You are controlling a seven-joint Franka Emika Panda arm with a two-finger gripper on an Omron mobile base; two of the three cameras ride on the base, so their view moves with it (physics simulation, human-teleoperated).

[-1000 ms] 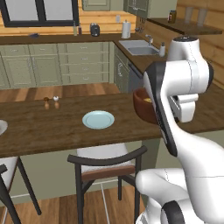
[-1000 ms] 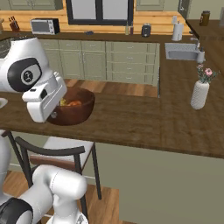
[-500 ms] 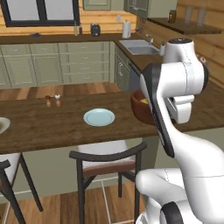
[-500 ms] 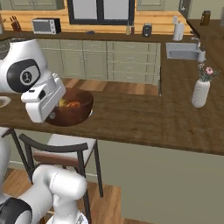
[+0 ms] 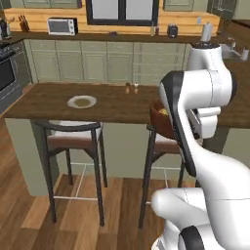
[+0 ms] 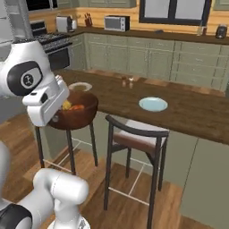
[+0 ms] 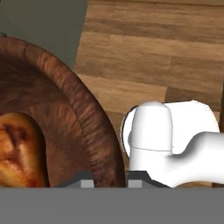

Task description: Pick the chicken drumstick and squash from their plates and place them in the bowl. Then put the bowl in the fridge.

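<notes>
The gripper (image 7: pixel 109 181) is clamped on the rim of the wooden bowl (image 6: pixel 78 114), carried off the wooden counter (image 6: pixel 188 112) above a bar stool (image 6: pixel 136 138). Inside lie the chicken drumstick (image 7: pixel 17 151) and, seemingly, the squash (image 6: pixel 67 105). Both plates (image 6: pixel 153 104) remain on the counter.

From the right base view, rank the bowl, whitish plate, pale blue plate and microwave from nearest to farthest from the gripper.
1. bowl: clamped in the gripper, in front of the counter's stool side.
2. whitish plate: on the counter just behind the bowl.
3. pale blue plate: farther along the counter, right.
4. microwave: on the back counter.
</notes>
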